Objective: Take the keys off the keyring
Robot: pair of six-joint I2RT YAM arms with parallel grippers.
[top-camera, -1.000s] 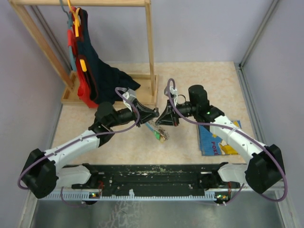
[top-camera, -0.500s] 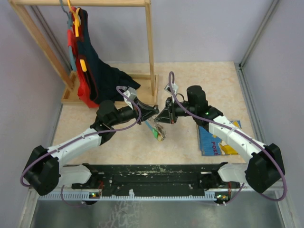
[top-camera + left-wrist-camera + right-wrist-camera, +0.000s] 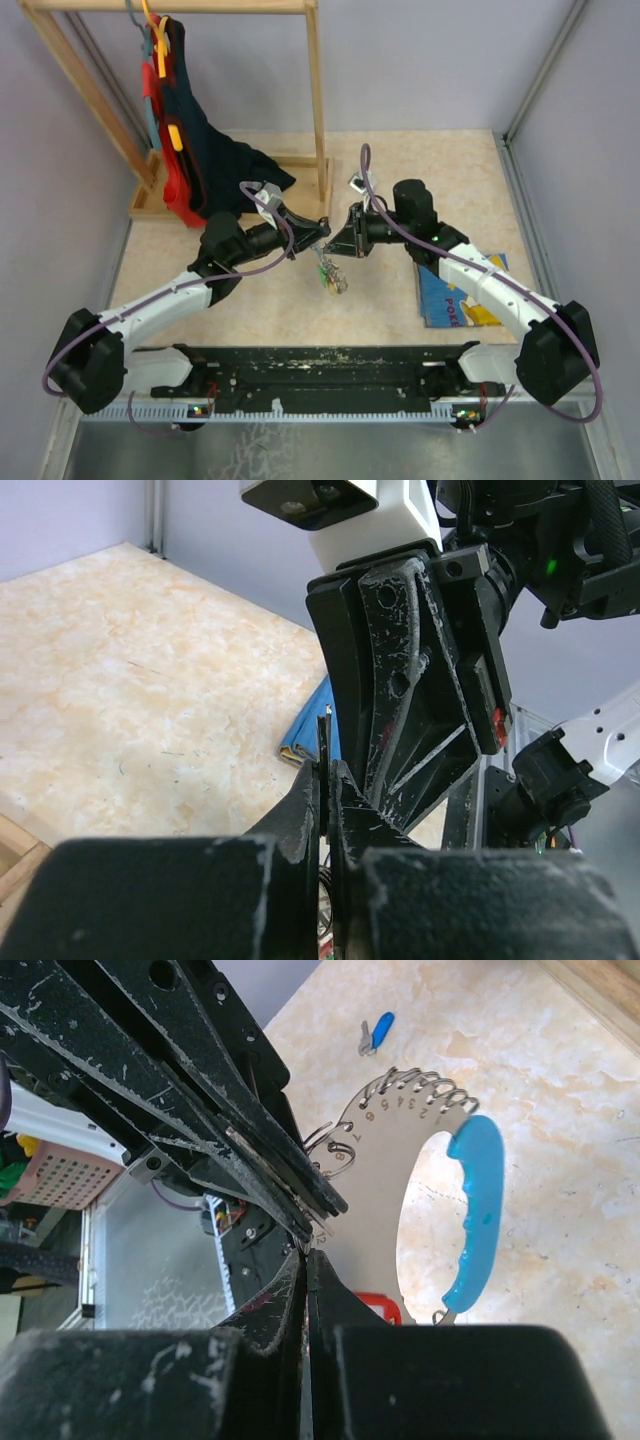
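The keyring (image 3: 375,1175) is a flat silvery numbered plate with wire loops and a light-blue patch (image 3: 478,1210). It hangs above the table between both grippers, with the keys (image 3: 330,277) bunched below it. My left gripper (image 3: 322,230) is shut on the plate's edge, which shows as a thin metal strip between its fingertips (image 3: 326,780). My right gripper (image 3: 342,243) meets it tip to tip and is shut on a thin bit of the keyring (image 3: 307,1258). A red key head (image 3: 378,1305) peeps out beside the right finger. One blue key (image 3: 380,1030) lies loose on the table.
A blue picture book (image 3: 455,295) lies on the table under the right arm. A wooden clothes rack (image 3: 318,110) with dark and red garments stands at the back left. Pale lavender walls close in the table on both sides.
Both grippers have shifted slightly back. The bunch of keys has risen a little and now hangs straight below the two tips.
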